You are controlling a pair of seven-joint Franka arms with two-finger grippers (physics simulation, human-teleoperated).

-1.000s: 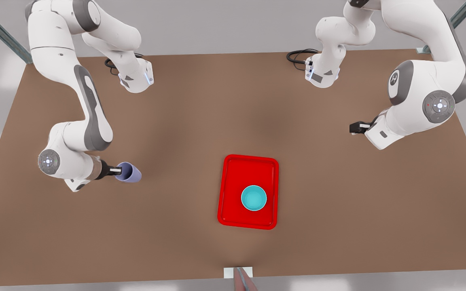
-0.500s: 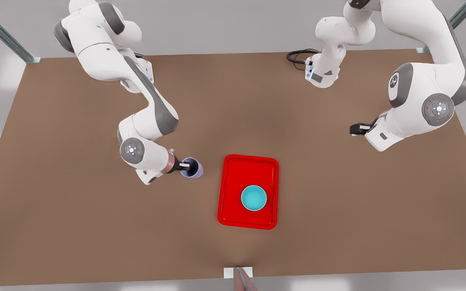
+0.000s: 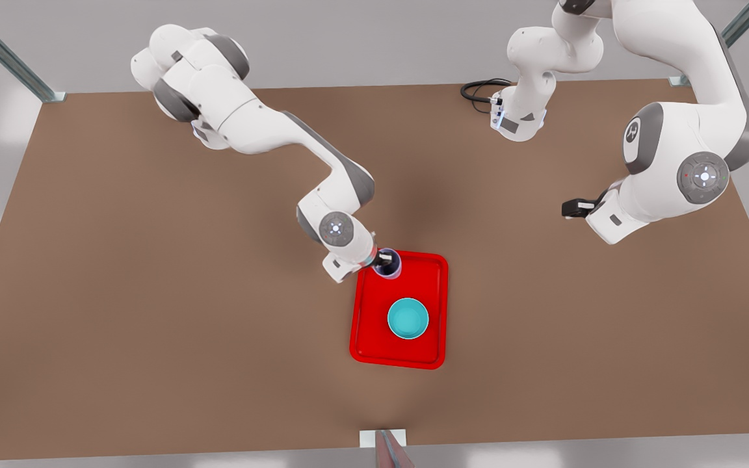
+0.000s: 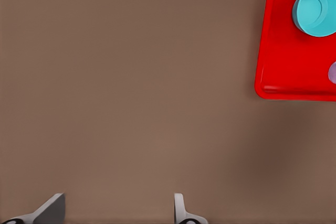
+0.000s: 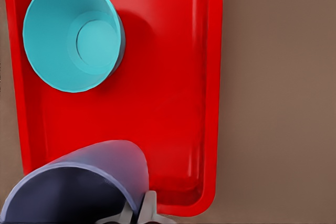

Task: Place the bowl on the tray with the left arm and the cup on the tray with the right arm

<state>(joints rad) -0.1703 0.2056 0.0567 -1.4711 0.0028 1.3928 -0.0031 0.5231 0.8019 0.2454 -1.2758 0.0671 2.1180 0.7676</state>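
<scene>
The red tray (image 3: pixel 372 325) lies at the table's middle, near the front edge. The teal bowl (image 3: pixel 407 318) sits upright inside it. My right gripper (image 3: pixel 384 260), on the arm at the front view's left, is shut on the rim of the lavender cup (image 3: pixel 390 265) over the tray's far corner. In the right wrist view the cup (image 5: pixel 79 182) hangs above the tray (image 5: pixel 168 103), apart from the bowl (image 5: pixel 73 35). My left gripper (image 3: pixel 568 208) waits open at the front view's right, well away from the tray (image 4: pixel 289 51) and the bowl (image 4: pixel 315 6).
A black cable (image 3: pixel 478 88) coils by the arm base at the table's back edge. A small white tag (image 3: pixel 382 439) sits at the front edge. Bare brown tabletop surrounds the tray on all sides.
The right arm has carried the cup from the front view's left across the table to above the tray's far corner. The left arm and the bowl have stayed put.
</scene>
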